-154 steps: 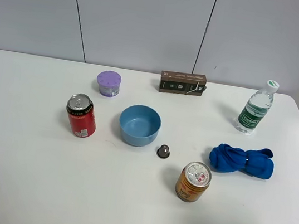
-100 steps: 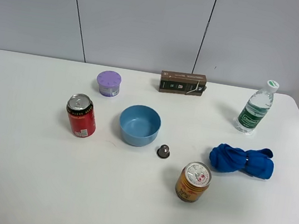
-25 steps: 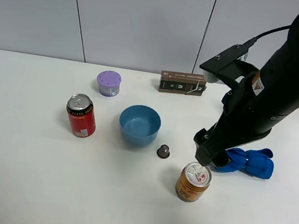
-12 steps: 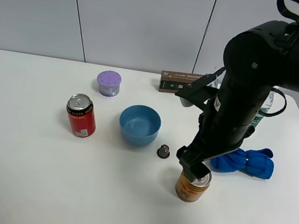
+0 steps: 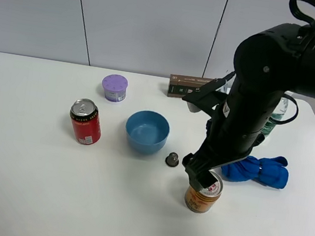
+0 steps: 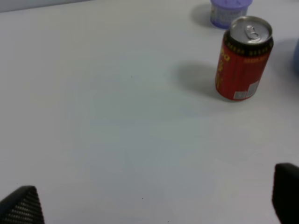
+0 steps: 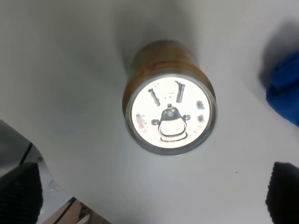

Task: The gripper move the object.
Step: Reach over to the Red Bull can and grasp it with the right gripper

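The short gold-orange can [image 5: 200, 198] stands upright on the white table [image 5: 29, 182], front right of centre. My right gripper [image 5: 199, 175] hangs directly above its silver pull-tab top and hides part of the rim. In the right wrist view the can [image 7: 169, 116] sits centred, with the open gripper [image 7: 152, 198] just above it; its two black fingertips [image 7: 21, 193] are spread wide and touch nothing. My left gripper [image 6: 153, 203] is open and empty over bare table, and is out of the exterior view.
A taller red can [image 5: 85, 122] stands at the left, also in the left wrist view [image 6: 243, 58]. Around it are a purple cup [image 5: 114, 87], a blue bowl [image 5: 146, 131], a small dark capsule [image 5: 172, 159], a brown box [image 5: 184, 86], a blue cloth [image 5: 259, 170] and a water bottle [image 5: 274, 119] partly behind the arm.
The right arm came in from the right and descended over the gold-orange can. In the last half second it shifted slightly left and lower. The can has not moved.
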Robot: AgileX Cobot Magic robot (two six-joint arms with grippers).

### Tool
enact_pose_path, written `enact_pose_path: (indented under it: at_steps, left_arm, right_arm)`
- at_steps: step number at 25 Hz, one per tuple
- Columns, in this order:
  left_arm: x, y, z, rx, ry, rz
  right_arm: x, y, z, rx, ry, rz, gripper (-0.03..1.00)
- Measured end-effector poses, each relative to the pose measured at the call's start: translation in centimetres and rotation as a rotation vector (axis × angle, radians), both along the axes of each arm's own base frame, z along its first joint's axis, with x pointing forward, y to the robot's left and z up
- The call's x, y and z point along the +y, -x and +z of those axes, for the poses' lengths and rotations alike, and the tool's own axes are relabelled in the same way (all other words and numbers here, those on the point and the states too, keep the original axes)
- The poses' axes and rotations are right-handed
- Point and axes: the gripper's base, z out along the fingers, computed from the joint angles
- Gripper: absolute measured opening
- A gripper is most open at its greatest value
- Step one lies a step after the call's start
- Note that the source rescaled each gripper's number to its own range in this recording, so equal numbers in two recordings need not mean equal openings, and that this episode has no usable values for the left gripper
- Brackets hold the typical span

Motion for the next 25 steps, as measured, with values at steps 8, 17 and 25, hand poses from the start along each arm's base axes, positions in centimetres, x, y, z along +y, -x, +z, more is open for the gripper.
enact_pose_path:
  at_steps: [8,17,25]
  left_arm:
    - [0.0,0.0,0.0,0.0,0.0,0.0]
    - [0.0,0.0,0.0,0.0,0.0,0.0]
    - [0.0,0.0,0.0,0.0,0.0,0.0]
  right_arm:
    - [-0.3,-0.7,0.0,-0.075,0.036,0.03,0.87]
    - [-0.5,-0.9,-1.2,-0.119,0.039,0.054,0.87]
    - [-0.6,-0.1,-3.8,-0.111,-0.014,0.049,0.87]
